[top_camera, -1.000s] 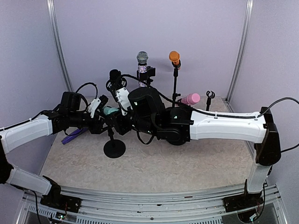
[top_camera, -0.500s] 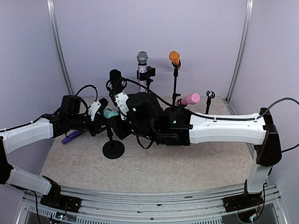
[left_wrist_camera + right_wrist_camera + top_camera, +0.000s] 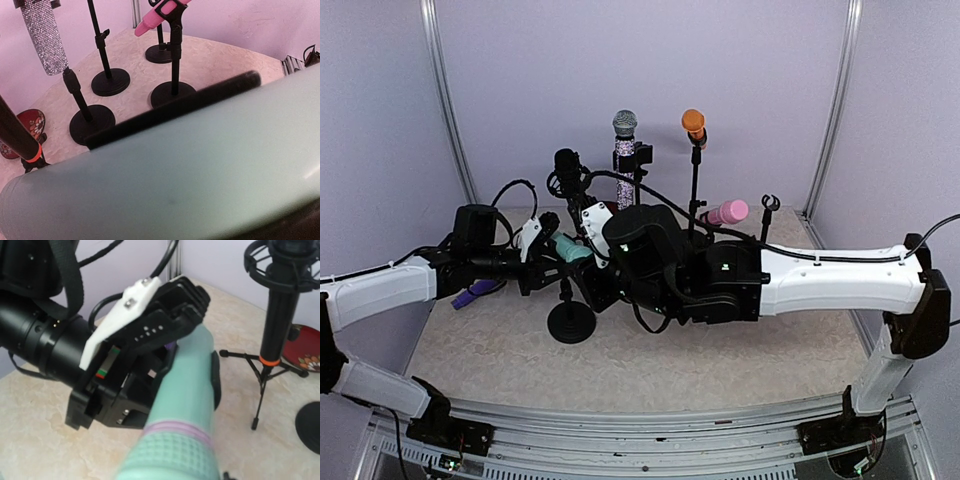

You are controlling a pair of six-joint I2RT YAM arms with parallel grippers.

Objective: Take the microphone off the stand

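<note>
- lavender walls close in a beige marbled table (image 3: 720, 370) crowded with microphone stands.
- left gripper (image 3: 191, 359): jaws clamped onto the barrel of the teal microphone (image 3: 184, 405), one black finger (image 3: 175, 107) lying across it in the left wrist view.
- the teal microphone hangs tilted above the left-centre of the table, over the round-based stand (image 3: 570, 322); whether it sits in the clip cannot be told.
- right gripper (image 3: 588, 288): tucked under its own wrist just beside that stand's pole; its fingers do not show, so how the jaws stand and what they hold cannot be told.
- red patterned dish (image 3: 301, 346) lies by the tripod foot of the black microphone (image 3: 282, 290); its contents cannot be made out.
- further back stand the glitter microphone (image 3: 624, 130), orange microphone (image 3: 693, 122) and pink microphone (image 3: 728, 212); a purple object (image 3: 475, 293) lies under the left arm.
- against a second ago: the round-based stand sits slightly further right, the right arm's elbow has swung toward the right edge, and more of the teal barrel shows.
- the microphone is a smooth mint-green barrel with a pale lilac band below a matching mint mesh head.
</note>
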